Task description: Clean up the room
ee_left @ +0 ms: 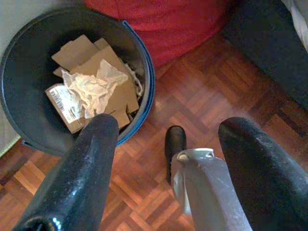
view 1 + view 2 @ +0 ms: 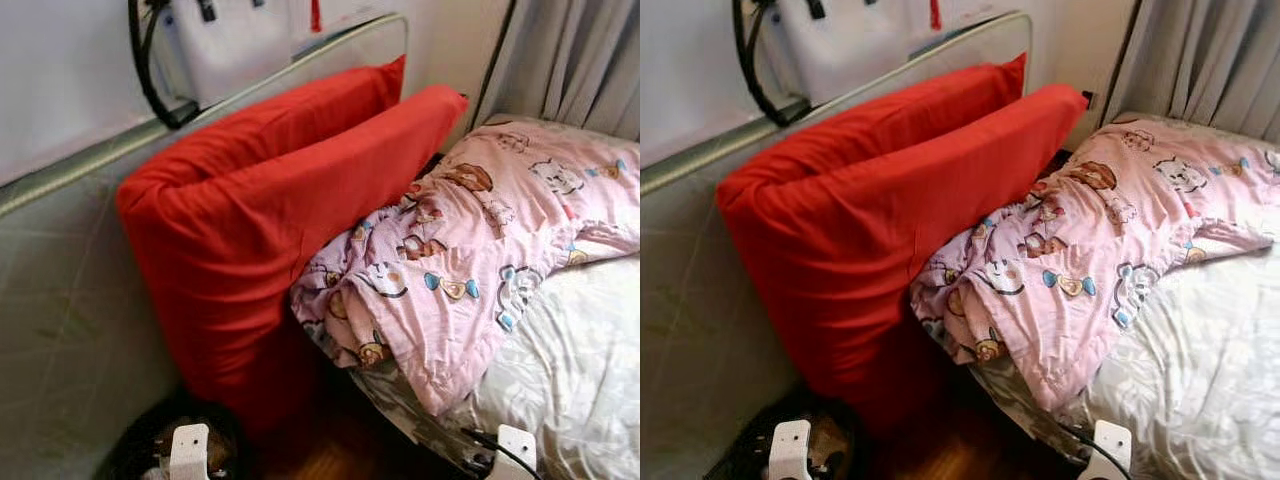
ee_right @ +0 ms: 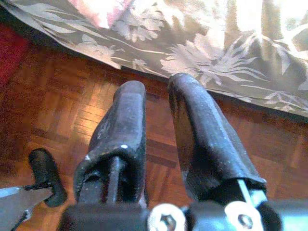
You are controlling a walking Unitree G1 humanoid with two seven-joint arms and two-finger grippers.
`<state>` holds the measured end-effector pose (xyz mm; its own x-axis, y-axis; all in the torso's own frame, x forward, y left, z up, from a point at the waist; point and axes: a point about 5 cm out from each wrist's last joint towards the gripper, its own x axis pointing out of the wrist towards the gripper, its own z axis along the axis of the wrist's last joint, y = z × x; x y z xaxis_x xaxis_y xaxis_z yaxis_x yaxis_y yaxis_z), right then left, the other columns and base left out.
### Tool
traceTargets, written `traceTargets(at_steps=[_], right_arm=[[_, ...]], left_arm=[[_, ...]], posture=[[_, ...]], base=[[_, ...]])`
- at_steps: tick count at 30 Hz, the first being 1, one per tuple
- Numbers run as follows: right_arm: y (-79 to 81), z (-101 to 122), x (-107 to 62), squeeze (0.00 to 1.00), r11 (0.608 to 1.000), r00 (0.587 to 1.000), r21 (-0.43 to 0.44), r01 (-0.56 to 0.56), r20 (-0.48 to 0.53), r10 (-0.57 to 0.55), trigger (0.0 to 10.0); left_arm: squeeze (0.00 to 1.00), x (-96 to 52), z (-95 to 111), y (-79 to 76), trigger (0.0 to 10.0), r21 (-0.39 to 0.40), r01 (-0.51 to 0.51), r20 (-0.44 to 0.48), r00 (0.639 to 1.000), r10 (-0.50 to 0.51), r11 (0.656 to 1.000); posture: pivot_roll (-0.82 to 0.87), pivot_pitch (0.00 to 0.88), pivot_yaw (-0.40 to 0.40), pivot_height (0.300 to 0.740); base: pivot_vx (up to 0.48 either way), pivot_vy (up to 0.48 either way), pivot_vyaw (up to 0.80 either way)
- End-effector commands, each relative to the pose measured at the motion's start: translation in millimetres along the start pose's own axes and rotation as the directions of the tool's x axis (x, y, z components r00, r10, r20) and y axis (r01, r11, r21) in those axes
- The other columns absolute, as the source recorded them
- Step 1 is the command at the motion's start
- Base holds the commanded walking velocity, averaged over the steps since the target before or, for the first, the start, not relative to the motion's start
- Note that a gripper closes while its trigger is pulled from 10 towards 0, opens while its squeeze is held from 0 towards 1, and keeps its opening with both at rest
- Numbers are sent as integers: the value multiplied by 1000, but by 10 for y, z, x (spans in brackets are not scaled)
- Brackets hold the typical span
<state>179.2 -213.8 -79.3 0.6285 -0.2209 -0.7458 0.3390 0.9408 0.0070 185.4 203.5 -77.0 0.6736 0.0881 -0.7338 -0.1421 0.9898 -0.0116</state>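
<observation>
One folded red cushion leans beside one pink quilt (image 2: 480,240); the left gripper (image 1: 168,144) hangs spread apart over one bin (image 1: 29,62), the right gripper (image 3: 156,110) nearly closed, empty.

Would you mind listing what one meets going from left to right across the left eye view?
Grey-green headboard panel → red cushion → pink cartoon-print blanket → white bedsheet.
</observation>
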Motion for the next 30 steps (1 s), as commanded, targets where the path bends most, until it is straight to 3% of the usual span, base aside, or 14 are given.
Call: traceTargets(at_steps=[1,9,15,26,30], right_arm=[[-24,-7,-5,0,1000,1000,14,9,5,-9,10000],[3,8,1,0,1000,1000,-2,-12,5,12,10000],[20,30,7,0,1000,1000,-12,-15,10,15,10000],[8,37,8,0,1000,1000,3,-12,14,12,10000],[19,78,16,0,1000,999,5,-14,30,13,10000]], left_arm=[[0,-1,-4,24,10000,-3,-3,-7,1000,3,1000],[0,-1,-6,21,10000,-7,-3,-9,1000,3,1000],[0,1,-2,15,10000,-10,-2,-8,1000,2,1000],[0,1,0,14,10000,-11,2,-6,1000,-2,1000],[0,-2,4,16,10000,-17,2,5,1000,-2,1000]], posture=[[-66,43,19,740],[-68,43,18,740],[-66,42,16,740],[-69,44,17,740],[-67,45,16,740]], base=[[0,0,0],[187,0,0],[313,0,800],[313,0,0],[0,0,0]])
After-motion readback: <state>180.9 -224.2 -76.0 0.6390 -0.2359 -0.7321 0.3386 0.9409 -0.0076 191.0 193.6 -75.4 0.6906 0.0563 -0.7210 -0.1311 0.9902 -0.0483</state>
